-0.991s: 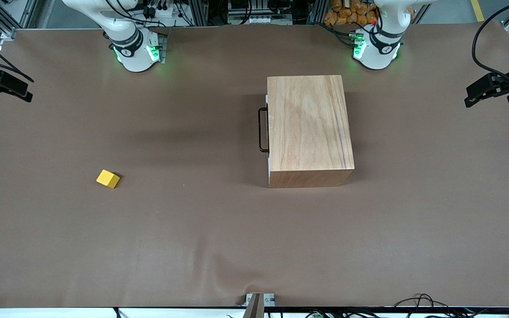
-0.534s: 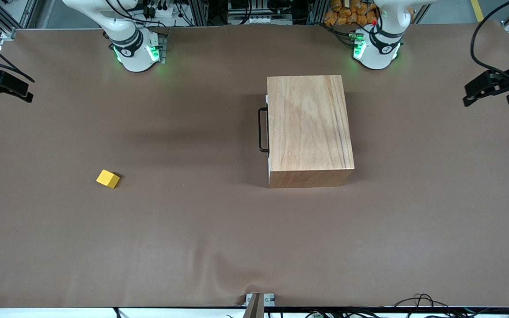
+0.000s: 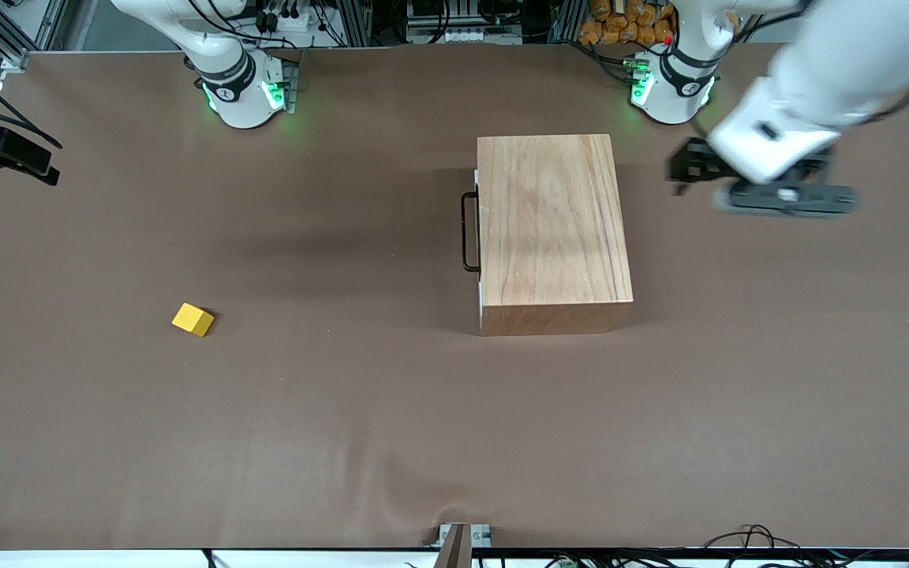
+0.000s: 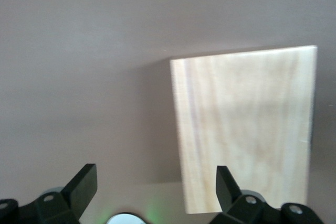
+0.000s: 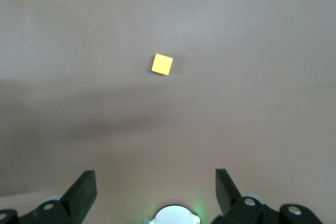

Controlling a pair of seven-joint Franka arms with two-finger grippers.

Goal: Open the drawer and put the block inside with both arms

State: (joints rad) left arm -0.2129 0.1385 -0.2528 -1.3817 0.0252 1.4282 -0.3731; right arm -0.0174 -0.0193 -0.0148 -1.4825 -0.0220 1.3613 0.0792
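Observation:
The wooden cabinet [image 3: 553,229] stands mid-table with its drawer shut; the white front panel [image 3: 479,304] and black wire handle [image 3: 468,233] face the right arm's end. The yellow block [image 3: 192,319] lies on the table toward the right arm's end, nearer the front camera than the cabinet. My left gripper [image 3: 682,169] is open and empty in the air beside the cabinet, at the left arm's end. Its wrist view shows the cabinet top [image 4: 247,129] past the open gripper [image 4: 155,182]. My right gripper [image 3: 43,162] waits open at the table's edge; its wrist view [image 5: 155,184] shows the block [image 5: 162,64].
The brown table cover [image 3: 391,410] is bare around the block and cabinet. Both arm bases [image 3: 243,91] [image 3: 671,87] glow green along the table's edge farthest from the front camera. Cables and a bracket [image 3: 462,540] sit at the edge nearest it.
My left arm has swung in from the table's edge toward the cabinet, its gripper still open. The right arm, block and drawer have not moved.

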